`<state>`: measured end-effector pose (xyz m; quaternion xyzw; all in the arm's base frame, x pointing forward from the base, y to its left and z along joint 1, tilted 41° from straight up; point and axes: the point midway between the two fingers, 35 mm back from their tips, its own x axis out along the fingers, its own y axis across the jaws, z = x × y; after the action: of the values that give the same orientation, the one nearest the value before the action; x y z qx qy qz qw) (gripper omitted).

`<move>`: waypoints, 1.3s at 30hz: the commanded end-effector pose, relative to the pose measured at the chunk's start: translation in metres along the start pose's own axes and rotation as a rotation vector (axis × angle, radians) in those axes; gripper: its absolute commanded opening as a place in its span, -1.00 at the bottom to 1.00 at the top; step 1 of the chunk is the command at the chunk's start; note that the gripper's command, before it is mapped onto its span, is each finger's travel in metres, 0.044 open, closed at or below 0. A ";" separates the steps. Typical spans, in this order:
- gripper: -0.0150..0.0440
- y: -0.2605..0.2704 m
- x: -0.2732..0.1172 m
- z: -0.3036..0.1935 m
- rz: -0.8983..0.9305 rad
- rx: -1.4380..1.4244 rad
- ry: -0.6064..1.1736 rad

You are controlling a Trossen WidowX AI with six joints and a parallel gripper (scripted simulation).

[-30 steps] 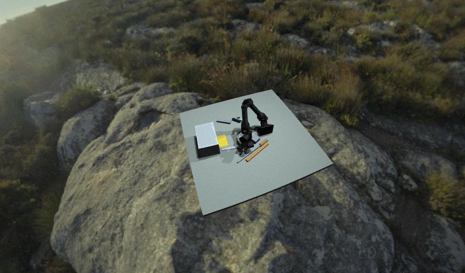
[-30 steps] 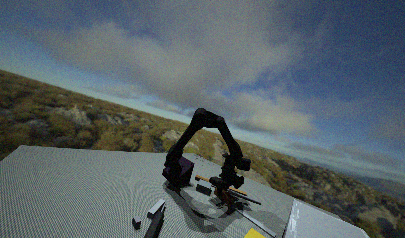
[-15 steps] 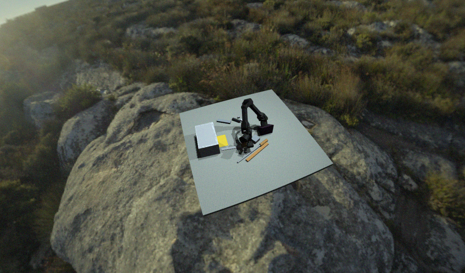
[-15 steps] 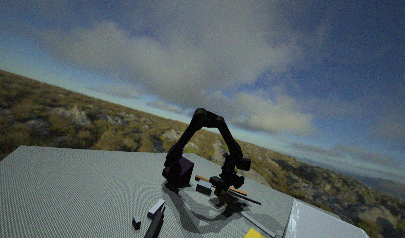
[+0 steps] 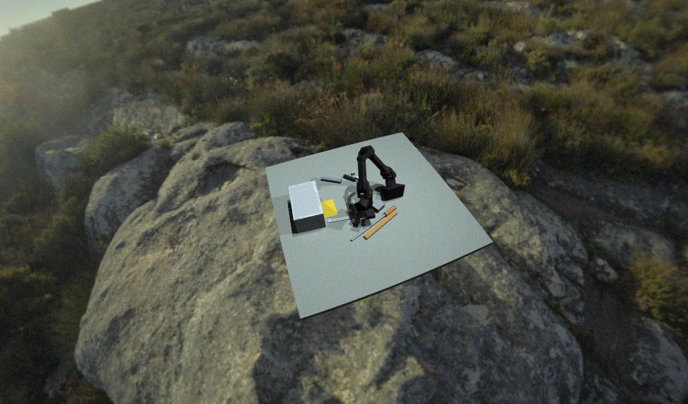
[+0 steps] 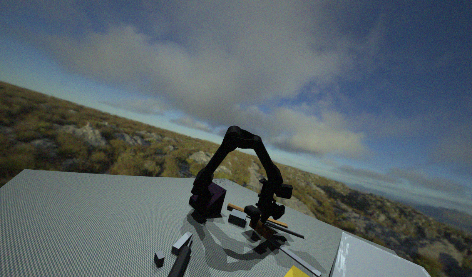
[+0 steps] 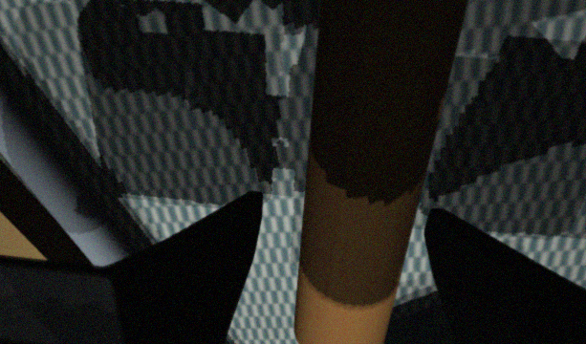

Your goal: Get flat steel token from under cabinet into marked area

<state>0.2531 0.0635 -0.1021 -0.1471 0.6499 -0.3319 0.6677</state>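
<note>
My gripper is open, its fingers astride a round wooden handle with a gap on each side. The handle belongs to a tool lying on the table, whose thin flat metal blade points toward the cabinet and ends just short of it. The cabinet is a box with a pale top and dark sides. The yellow marked area lies in front of it, beside the blade. I cannot see the steel token in any view.
A grey rod and an orange stick lie beside the gripper. A grey block sits near the arm base. A black-handled tool, a pale bar and a small block lie farther off.
</note>
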 end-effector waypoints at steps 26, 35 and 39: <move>-0.49 0.000 0.002 -0.001 0.003 0.004 -0.002; -0.49 0.000 0.002 0.011 0.000 0.025 -0.002; -0.49 -0.001 0.002 0.017 -0.001 0.033 -0.002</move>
<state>0.2613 0.0598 -0.1019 -0.1426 0.6458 -0.3386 0.6692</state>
